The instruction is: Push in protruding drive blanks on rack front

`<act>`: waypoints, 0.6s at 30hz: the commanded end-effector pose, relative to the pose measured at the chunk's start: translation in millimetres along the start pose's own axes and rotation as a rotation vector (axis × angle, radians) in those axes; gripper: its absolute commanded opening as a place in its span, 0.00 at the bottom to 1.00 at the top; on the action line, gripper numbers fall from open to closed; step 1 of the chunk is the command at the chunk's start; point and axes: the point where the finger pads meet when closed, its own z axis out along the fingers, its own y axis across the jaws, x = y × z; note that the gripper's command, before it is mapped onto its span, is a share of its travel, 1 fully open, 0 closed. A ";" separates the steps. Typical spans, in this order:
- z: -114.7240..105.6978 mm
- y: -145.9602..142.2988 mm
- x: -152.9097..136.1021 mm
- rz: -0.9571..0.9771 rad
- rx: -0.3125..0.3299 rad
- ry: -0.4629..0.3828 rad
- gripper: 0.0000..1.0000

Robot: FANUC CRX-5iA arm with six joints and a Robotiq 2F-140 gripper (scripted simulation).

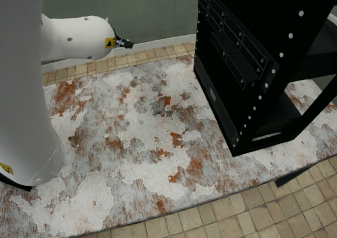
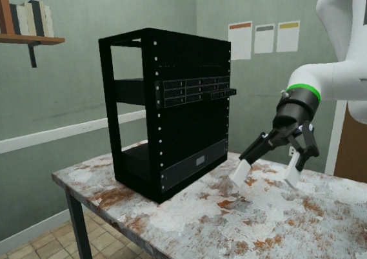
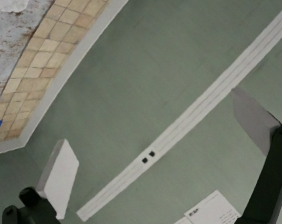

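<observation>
The arm point(image 2: 357, 69) has smooth white rounded casings, a green ring point(image 2: 304, 88) above a black wrist, yellow warning stickers point(image 1: 110, 42), and a black end effector point(image 2: 266, 178) with white fingertip pads point(image 2: 241, 174).

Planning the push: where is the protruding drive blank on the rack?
In the exterior view, the protruding drive blank sits at the right end of the bay grid's lowest row, high on the rack front.

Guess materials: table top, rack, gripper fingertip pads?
Table top: looks like painted metal, white coat flaking over rust-orange patches; could be a printed surface.
Rack: matte black, likely powder-coated steel; thin posts with rows of pale mounting holes or screws.
Fingertip pads of the open gripper: smooth matte white, probably plastic or rubber; can't tell which.
</observation>
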 end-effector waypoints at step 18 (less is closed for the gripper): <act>-82.9 -57.1 -109.4 0.486 0.081 -0.509 1.00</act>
